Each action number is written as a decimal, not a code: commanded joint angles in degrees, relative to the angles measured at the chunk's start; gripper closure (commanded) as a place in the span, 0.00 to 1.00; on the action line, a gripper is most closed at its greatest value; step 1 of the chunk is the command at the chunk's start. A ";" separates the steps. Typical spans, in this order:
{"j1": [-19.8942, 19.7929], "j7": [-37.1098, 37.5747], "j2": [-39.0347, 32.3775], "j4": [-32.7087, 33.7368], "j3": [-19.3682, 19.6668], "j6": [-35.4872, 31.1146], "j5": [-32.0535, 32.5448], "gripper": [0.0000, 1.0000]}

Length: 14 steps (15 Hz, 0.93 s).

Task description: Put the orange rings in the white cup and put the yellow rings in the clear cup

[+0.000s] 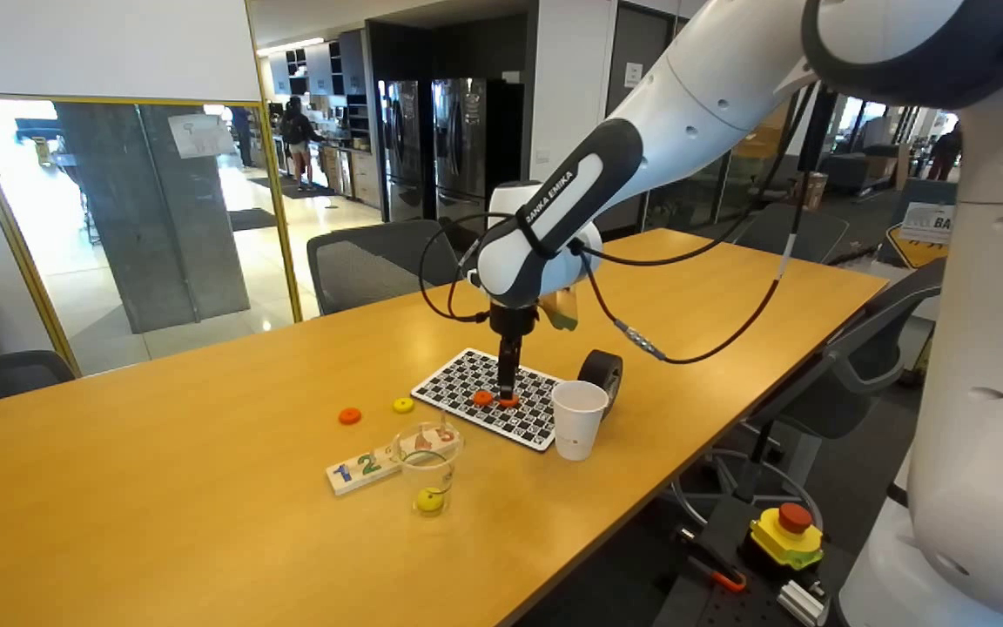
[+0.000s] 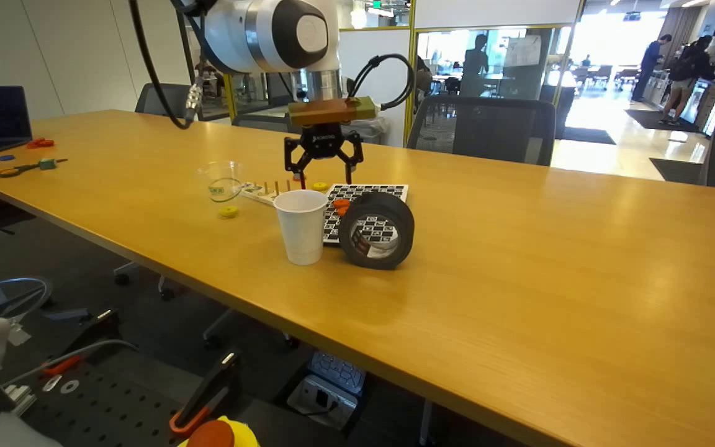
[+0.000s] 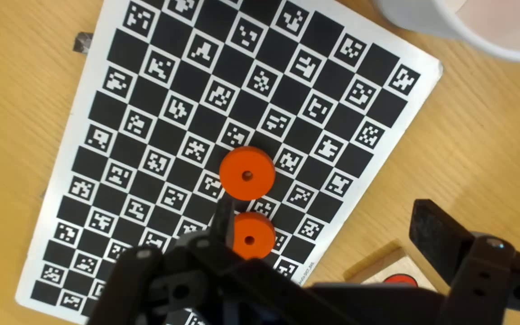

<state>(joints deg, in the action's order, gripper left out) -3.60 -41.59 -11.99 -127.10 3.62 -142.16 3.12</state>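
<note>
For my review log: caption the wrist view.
Open claw, two orange rings on checkered mat, white cup cropped upper right.

One orange ring [image 3: 260, 174] lies flat on the checkered mat [image 3: 174, 110], its small hole facing up. A second orange ring [image 3: 262, 241] lies flat there too, just beside the first with a gap between, partly hidden in the wrist view. A third orange ring [image 1: 350, 419] lies flat on the bench [image 1: 205, 496], farther from the mat than the loose yellow ring [image 1: 403, 407], which lies flat near a mat corner. The white cup [image 2: 303, 230], opaque and upright, stands just beside another corner of the mat. The clear cup [image 1: 428, 475], transparent and upright, stands apart from the mat; a yellow ring [image 1: 429, 502] shows through its wall, at the bottom.
</note>
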 commanded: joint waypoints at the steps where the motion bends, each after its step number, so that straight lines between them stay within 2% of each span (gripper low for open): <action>1: -1.48 -0.53 -5.78 5.43 -1.30 -0.09 1.24 0.00; 7: -2.45 1.88 -10.59 8.80 -0.67 -1.02 5.24 0.00; 14: -4.42 0.66 -12.66 10.60 -1.56 -1.64 4.39 0.00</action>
<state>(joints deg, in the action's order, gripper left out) -6.68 -41.02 -23.67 -118.31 3.20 -143.13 6.76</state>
